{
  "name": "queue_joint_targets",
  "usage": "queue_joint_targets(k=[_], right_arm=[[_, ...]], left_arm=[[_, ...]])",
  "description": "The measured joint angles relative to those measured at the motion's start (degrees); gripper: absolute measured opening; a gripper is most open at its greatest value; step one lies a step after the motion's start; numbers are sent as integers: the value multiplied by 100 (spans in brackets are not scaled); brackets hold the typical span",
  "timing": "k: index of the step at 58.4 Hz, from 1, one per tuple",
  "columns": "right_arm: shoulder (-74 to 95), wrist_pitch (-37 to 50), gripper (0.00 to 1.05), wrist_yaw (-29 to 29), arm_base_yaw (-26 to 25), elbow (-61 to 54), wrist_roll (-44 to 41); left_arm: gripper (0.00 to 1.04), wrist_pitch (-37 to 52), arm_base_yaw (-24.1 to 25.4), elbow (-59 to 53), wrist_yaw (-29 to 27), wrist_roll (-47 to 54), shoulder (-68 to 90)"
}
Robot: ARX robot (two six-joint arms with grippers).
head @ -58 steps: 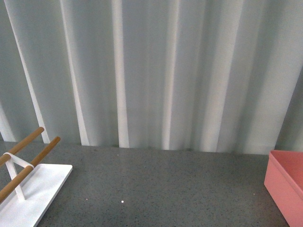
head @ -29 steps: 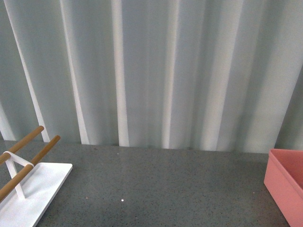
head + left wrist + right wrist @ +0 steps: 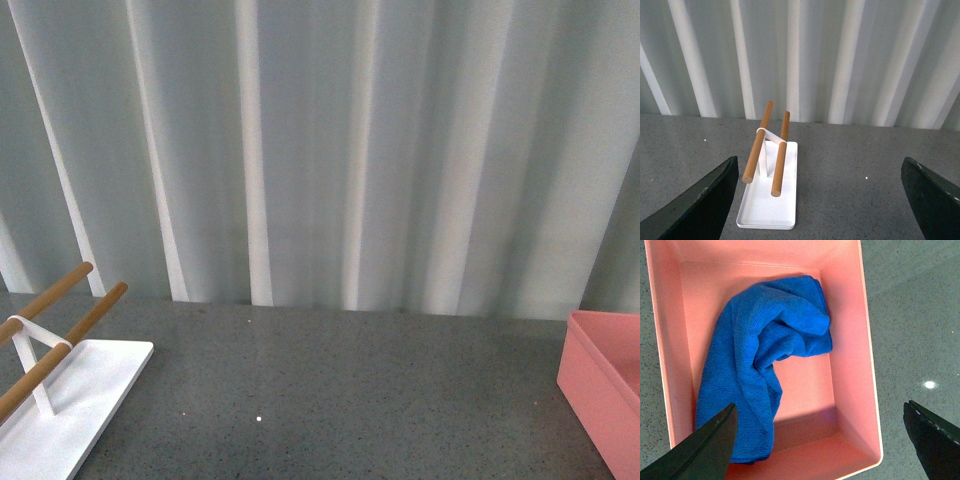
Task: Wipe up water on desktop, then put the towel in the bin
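The royal-blue towel (image 3: 760,365) lies crumpled inside the salmon-pink bin (image 3: 855,365) in the right wrist view. My right gripper (image 3: 820,445) hangs above the bin, open and empty, with its dark fingers (image 3: 705,450) wide apart. A corner of the bin (image 3: 605,385) shows at the right edge of the front view. The dark grey speckled desktop (image 3: 340,390) runs across the front view. My left gripper (image 3: 825,200) is open and empty above the desktop (image 3: 855,165). Neither arm shows in the front view.
A white rack with two wooden rods (image 3: 60,390) stands on the desktop at the left; it also shows in the left wrist view (image 3: 769,170). A pale corrugated wall (image 3: 330,150) closes the back of the desktop.
The front view has shifted slightly, so the rack and the bin sit a little higher. Nothing else has visibly moved.
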Motion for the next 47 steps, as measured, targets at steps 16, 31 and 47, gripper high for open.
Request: queue_joint_targets(k=[16,31,47], right_arm=[[-695,5619,67,-2732,-92,-2761,721],[-1827,8052,19,-2588,216,-4343,813],[-2767,7914,3,-2157,544,-5193,826]], left_arm=[[98,0,0,0,-2,2,2],[98,0,0,0,-2,2,0],[98,0,0,0,0,0,0]])
